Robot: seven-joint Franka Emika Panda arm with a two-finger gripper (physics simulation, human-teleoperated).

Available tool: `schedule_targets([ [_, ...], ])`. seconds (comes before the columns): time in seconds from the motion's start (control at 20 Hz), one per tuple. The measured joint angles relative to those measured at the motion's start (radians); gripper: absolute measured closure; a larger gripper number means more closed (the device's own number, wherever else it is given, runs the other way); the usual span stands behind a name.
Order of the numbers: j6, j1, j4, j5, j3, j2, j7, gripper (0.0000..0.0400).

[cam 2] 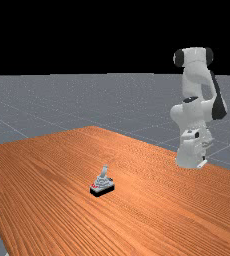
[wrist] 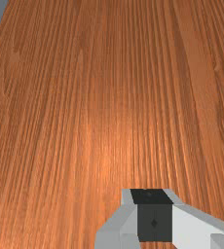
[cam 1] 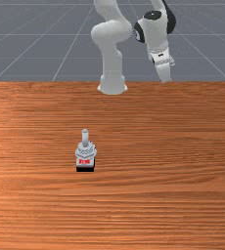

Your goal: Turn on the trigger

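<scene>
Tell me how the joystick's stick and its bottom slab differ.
The stick is light grey; the slab is black. The stick is slim and rises at the top, while the slab is broad and low, resting on the table. Both belong to the same small device.

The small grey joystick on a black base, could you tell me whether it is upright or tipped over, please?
The joystick is upright: its black base sits flat on the orange-brown wooden table, its grey stick pointing up.
</scene>
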Motion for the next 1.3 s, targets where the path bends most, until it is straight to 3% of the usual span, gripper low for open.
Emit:
schedule_targets([
  [0.15,-0.008,-0.11,-0.089,-0.127,-0.073,-0.099,-0.031,0.04],
  [0.2,-0.012,-0.205,-0.11,-0.215,0.001,-0.106,0.048,0.04],
  [0.25,0.079,-0.384,-0.168,-0.428,0.226,-0.139,0.28,0.04],
  [0.3,0.062,-0.406,-0.176,-0.441,0.186,-0.165,0.229,0.04],
  [0.35,-0.057,-0.39,-0.157,-0.39,0.022,-0.176,0.051,0.04],
  [0.4,-0.137,-0.446,-0.125,-0.447,0.049,-0.155,0.071,0.04],
  [0.45,-0.083,-0.437,-0.171,-0.398,-0.096,-0.212,-0.085,0.04],
  [0.5,-0.095,-0.47,-0.172,-0.416,-0.13,-0.222,-0.13,0.04],
  [0.55,-0.102,-0.528,-0.175,-0.468,-0.115,-0.226,-0.13,0.04],
  [0.6,0.027,-0.612,-0.176,-0.557,-0.045,-0.264,-0.074,0.04],
  [0.65,0.034,-0.632,-0.176,-0.57,-0.062,-0.269,-0.098,0.04],
  [0.7,-0.094,-0.65,-0.173,-0.603,-0.031,-0.233,-0.066,0.04],
  [0.75,-0.094,-0.675,-0.172,-0.622,-0.046,-0.232,-0.088,0.04],
  [0.9,-0.095,-0.708,-0.168,-0.642,-0.075,-0.23,-0.128,0.04],
  [1.0,-0.106,-0.724,-0.176,-0.665,-0.043,-0.245,-0.098,0.04],
  [1.05,-0.1,-0.716,-0.176,-0.613,-0.093,-0.249,-0.111,0.04],
  [1.3,-0.083,-0.742,-0.176,-0.644,-0.124,-0.279,-0.177,0.04],
])
